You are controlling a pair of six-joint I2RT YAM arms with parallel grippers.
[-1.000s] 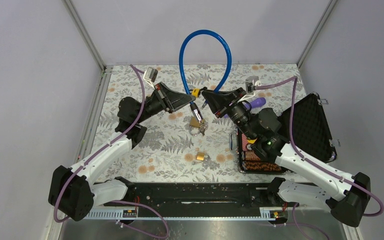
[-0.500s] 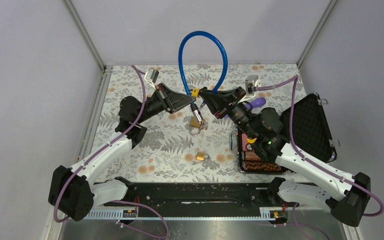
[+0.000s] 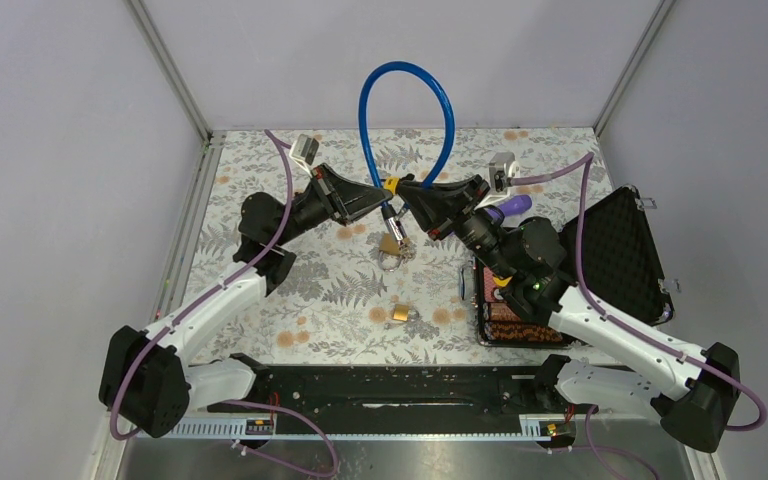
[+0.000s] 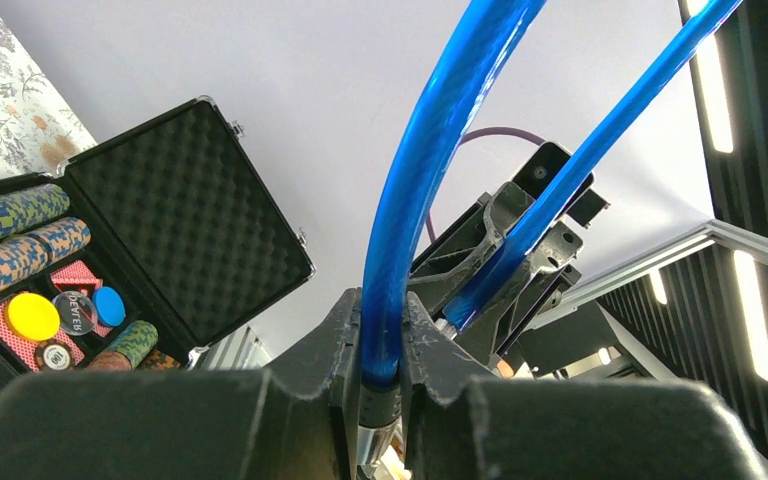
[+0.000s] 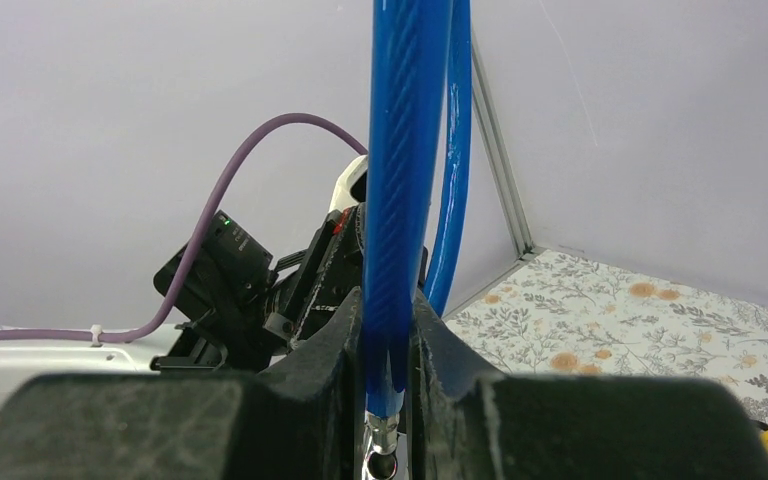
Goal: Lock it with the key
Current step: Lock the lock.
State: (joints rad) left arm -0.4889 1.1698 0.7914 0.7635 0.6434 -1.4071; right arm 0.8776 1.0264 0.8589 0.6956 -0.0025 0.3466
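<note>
The blue cable (image 4: 403, 200) runs off the picture at 12 o'clock. The right arm (image 3: 520, 250) hides part of the black case (image 3: 615, 245).

1. The left claw (image 4: 380, 335) is clamped on a blue cable (image 4: 415, 180), one finger on each side of it.
2. The cable rises from the claw and curves out past the top edge.
3. Its other leg slants down to the right claw (image 4: 485, 285) just behind, which grips it.
4. At left, an open black case (image 4: 175, 230) lies on the floral desk (image 4: 0, 90), its foam lid raised.
5. Chips (image 4: 32, 315) fill the case: striped stacks and loose yellow and blue ones.
</note>
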